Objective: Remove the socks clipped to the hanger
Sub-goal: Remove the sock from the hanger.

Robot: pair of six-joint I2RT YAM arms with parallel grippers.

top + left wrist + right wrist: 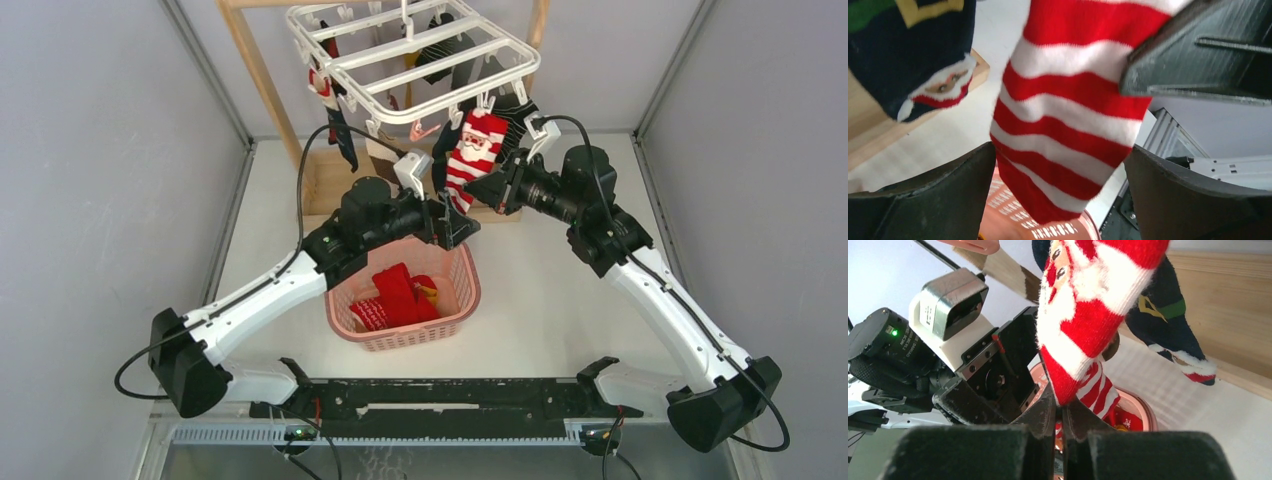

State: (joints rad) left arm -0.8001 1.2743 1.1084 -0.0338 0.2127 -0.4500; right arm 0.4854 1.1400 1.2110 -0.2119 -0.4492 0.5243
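Straight above the striped Santa sock (472,160) (1068,125) (1088,325): the hanger (440,106), one near-rail clip apparently biting the cuff. Hangs with long axis vertical, cuff up, toe down. At the sock's edge, about mid-length: right hand (472,192) (1062,412), pinched nearly flat on a fold of the knit. Around the sock's toe: left hand (455,228) (1060,180), spread wide, fingers (948,190) either side of the stripes, gripping nothing. Just beside the sock, a dark navy sock (908,50) (1168,325) on another clip; more socks clipped beyond. Below the sock, toward the arm bases: pink basket (476,290) on the desk (560,300), red socks (395,295) lying inside.

Right hand the one with a hold, but the left probably the puller. Judging by the vertical hang, calls for a tug straight down along the sock's length, away from the clip, not sideways. Some risk of swinging the frame instead of freeing the cuff. Once free, likely a short drop toward the basket.
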